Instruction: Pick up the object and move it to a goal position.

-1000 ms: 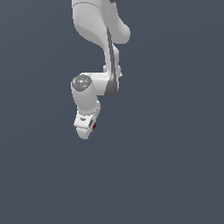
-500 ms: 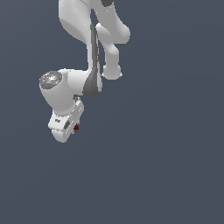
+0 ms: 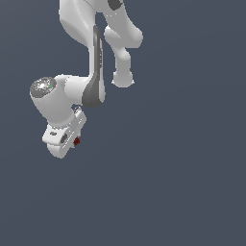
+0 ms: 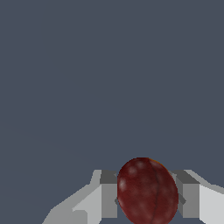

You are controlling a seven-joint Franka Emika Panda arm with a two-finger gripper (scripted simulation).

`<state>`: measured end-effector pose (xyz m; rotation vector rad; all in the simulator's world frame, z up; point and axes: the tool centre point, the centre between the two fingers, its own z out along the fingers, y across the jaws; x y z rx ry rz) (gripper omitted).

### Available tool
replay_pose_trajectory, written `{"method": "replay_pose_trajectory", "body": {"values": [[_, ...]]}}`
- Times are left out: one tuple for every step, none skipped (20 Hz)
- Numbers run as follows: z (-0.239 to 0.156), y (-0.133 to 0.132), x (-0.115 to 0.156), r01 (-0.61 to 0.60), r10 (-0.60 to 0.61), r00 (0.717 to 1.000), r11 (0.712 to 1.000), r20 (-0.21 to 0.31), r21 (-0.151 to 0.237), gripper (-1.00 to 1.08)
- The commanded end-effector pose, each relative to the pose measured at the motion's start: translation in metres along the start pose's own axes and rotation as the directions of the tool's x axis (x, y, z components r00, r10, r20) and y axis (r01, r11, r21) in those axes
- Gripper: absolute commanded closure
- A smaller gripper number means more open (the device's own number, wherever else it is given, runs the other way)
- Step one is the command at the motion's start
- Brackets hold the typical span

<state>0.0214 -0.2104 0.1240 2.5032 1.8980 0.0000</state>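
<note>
Object [image 4: 147, 191], dark red, sits clamped between the hand's [image 3: 72, 142] fingers [image 4: 108, 194]; plain grey all round.

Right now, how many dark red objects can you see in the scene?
1. The dark red object sits clamped between the gripper fingers, seen in the exterior view as a small red spot beside the gripper. Others could be hidden behind the arm.

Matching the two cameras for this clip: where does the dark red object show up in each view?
Exterior view: the dark red object is a tiny speck at the tip of the white gripper, low toward the exterior view's left.
Wrist view: the object looms large, clamped between the two grey fingers.
Shared landmark: the gripper itself, closed around the object in both views.
</note>
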Motion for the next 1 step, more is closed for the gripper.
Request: {"method": "replay_pose_trajectory", "body": {"values": [[-0.0001,0.0007,0.0003,0.001,-0.001,1.0,1.0,0.0,0.0,1.08]]}}
